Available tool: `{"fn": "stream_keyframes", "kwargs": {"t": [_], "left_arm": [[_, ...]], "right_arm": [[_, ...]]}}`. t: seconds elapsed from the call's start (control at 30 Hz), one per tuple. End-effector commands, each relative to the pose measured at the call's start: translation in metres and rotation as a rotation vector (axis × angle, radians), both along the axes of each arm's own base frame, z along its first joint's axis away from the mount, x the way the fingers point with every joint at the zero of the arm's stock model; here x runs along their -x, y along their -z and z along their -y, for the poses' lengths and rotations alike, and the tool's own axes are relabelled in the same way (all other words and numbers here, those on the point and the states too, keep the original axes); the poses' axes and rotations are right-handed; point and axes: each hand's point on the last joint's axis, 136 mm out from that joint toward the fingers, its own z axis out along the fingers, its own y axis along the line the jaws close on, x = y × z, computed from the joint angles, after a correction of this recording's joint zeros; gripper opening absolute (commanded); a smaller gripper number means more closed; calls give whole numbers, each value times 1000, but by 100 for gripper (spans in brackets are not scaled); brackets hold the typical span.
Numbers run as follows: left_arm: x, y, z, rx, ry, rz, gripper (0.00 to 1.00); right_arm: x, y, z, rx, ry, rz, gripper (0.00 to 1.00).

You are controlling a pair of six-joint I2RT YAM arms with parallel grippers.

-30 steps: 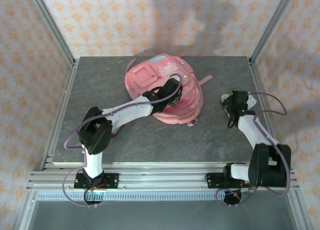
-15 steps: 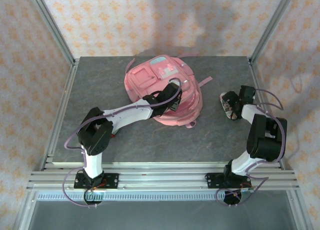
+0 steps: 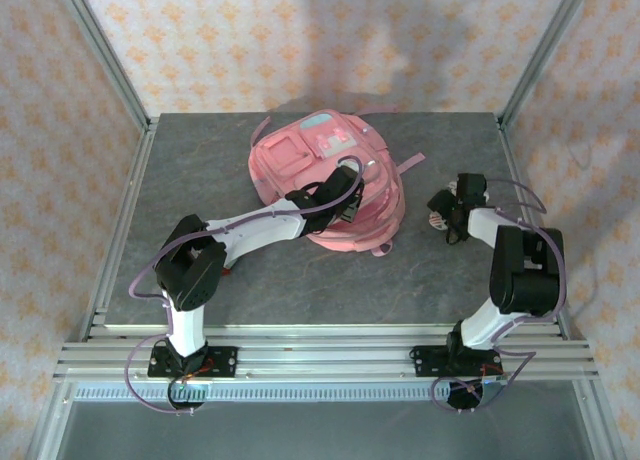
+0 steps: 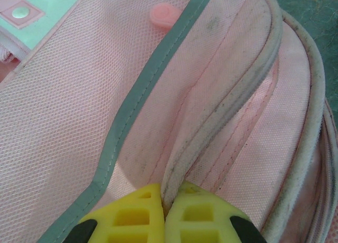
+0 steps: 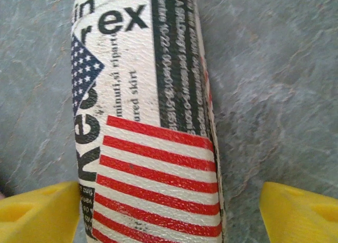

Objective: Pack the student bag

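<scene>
Pink student bag has its piped edge clenched in the left hand; right hand gapes.

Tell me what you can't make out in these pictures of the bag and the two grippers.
Top view: the left arm covers part of the student bag, so whether its zip is open is hidden.
Left wrist view: the left gripper is cut off by the bottom edge.
Right wrist view: the flag-printed item runs past both edges between the right gripper fingers; its wording is incomplete.

student bag on table; roll right of it.
</scene>
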Motion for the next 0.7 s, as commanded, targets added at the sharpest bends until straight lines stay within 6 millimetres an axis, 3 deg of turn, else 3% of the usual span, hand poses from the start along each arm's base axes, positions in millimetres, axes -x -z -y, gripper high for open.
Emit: {"fn": "stream_keyframes", "kwargs": {"t": [0.0,0.13,0.3,0.53,0.67], "left_arm": [[4,-10,0,28,-19,0,0],[3,-10,1,30,-20,-1,0],[-1,-22,2,28,-17,19,0],[-13,-61,-5,7,-31,94,0],[-20,-78,-10,4,-42,117,0]], "right_arm": [[16,17,14,73,51,-97,82],[21,22,6,51,26,-110,73],[33,19,0,44,0,-105,53],[38,-24,1,87,-19,-4,43],[35,-48,-8,49,-49,77,41]]}}
